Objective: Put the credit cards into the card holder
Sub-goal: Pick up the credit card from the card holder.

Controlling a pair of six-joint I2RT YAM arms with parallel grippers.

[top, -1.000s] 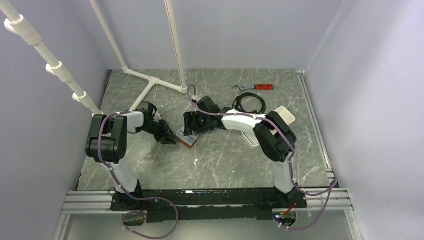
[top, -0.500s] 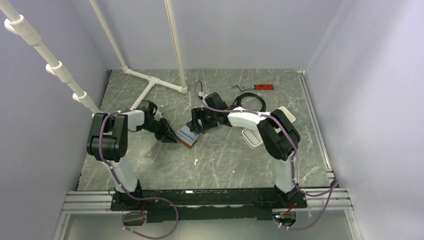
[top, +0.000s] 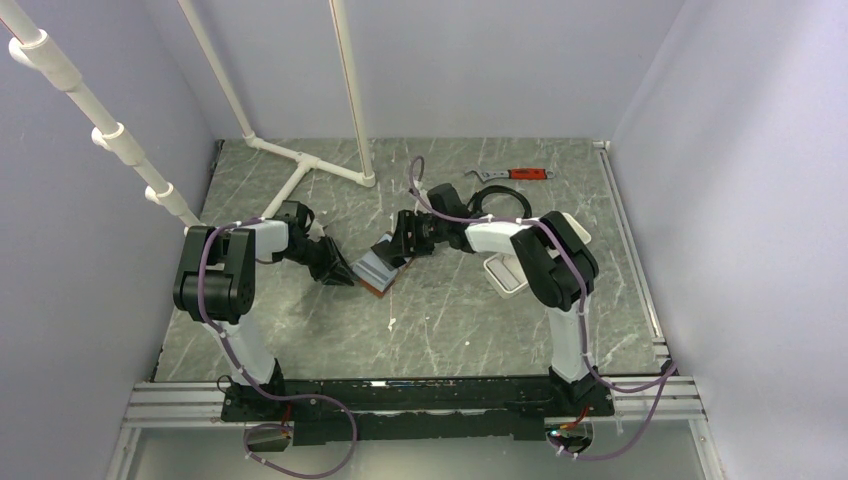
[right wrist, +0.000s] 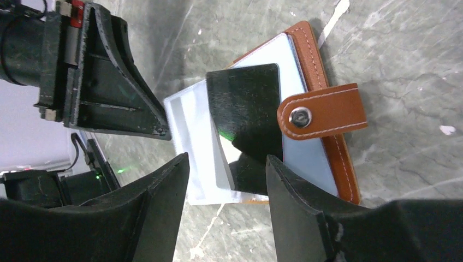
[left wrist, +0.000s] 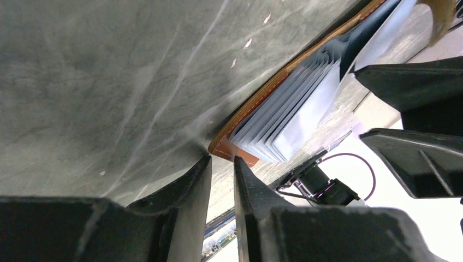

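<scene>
We see the card holder lying open mid-table on the grey marbled table, btwn the two arms. Brown leather side is down and the light bluish pockets are fanned upward. The closing tab w/ its snap lies over the pockets. One dark credit card sits askew on top of the pockets, and the tab overlaps its edge. We can't tell whether it's in a slot.

R gripper hangs just over the holder w/ fingers about half open, one on each side of the card's near end, apart from it.

L gripper is down low at the holder's corner. Its fingers are almost pressed together, only a thin slit, the holder's brown edge showing btwn them. The tips are right at the brown edge.

Off to the right is a white tray, and further back are a black cable coil, a red-handled wrench and white pipes.
</scene>
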